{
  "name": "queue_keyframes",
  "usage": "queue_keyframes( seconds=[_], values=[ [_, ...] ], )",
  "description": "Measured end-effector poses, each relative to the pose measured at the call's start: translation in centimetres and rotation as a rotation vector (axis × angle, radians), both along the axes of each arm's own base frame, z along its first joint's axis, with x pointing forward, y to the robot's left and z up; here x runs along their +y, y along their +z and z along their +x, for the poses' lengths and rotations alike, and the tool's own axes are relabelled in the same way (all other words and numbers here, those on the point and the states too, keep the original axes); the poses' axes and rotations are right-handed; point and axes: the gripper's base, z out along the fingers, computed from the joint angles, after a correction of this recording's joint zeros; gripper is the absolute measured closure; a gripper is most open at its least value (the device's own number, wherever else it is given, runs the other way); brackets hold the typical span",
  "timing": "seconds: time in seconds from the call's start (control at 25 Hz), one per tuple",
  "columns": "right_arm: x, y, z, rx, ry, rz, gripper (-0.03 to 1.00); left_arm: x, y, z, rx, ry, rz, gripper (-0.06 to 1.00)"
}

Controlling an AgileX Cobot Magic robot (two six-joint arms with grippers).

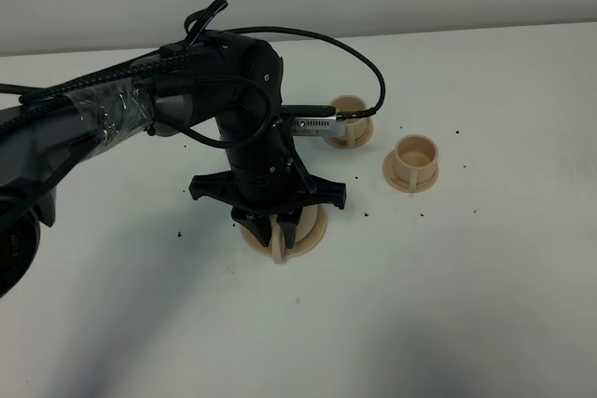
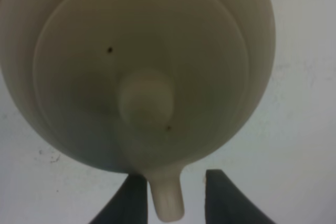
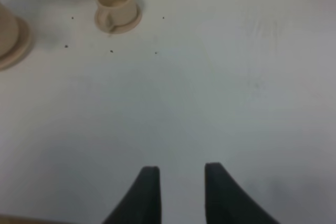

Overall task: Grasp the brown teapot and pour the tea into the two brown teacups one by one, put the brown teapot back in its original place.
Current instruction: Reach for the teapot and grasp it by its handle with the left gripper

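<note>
White and matte, the table (image 1: 485,305) carries a few dark specks (image 1: 178,231) and ends at a pale wall. Near its middle stands the squat, rounded beige-tan teapot (image 2: 142,51) with a knobbed lid (image 2: 147,100), seated on a flat round tan saucer (image 1: 317,228). The black left arm (image 1: 140,104), wrapped in tape and cable, reaches in from the left edge and points the left claw (image 1: 280,230) straight down over the pot. In the left wrist view the teapot's loop handle (image 2: 168,203) lies between the two dark fingers (image 2: 134,203). One finger sits right against the handle and a clear gap shows on the other side, so the claw is released, straddling the handle without clamping it. Toward the far edge and the right are two small beige-tan cylindrical cups with flared bases: the far teacup (image 1: 350,121), partly hidden behind the arm, and the near teacup (image 1: 412,160), close by but apart from it. The right claw (image 3: 181,192) hangs over bare table, well apart from the cups, its jaws spread with nothing between them.
</note>
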Motion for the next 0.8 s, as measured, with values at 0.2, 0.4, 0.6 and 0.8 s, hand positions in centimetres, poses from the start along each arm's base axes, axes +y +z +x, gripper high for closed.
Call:
queue_keyframes(
  seconds=[0.2, 0.4, 0.6, 0.8],
  values=[
    [0.01, 0.00, 0.00, 0.000, 0.000, 0.001, 0.73, 0.00, -0.02, 0.01, -0.001, 0.000, 0.000, 0.68],
    [0.01, 0.00, 0.00, 0.000, 0.000, 0.001, 0.73, 0.00, -0.29, 0.02, 0.006, 0.004, 0.005, 0.78],
    [0.01, 0.00, 0.00, 0.000, 0.000, 0.001, 0.73, 0.01, -0.29, 0.03, 0.005, -0.003, 0.006, 0.78],
    [0.01, 0.00, 0.00, 0.000, 0.000, 0.001, 0.73, 0.02, -0.29, 0.02, 0.004, -0.018, 0.005, 0.78]
  ],
)
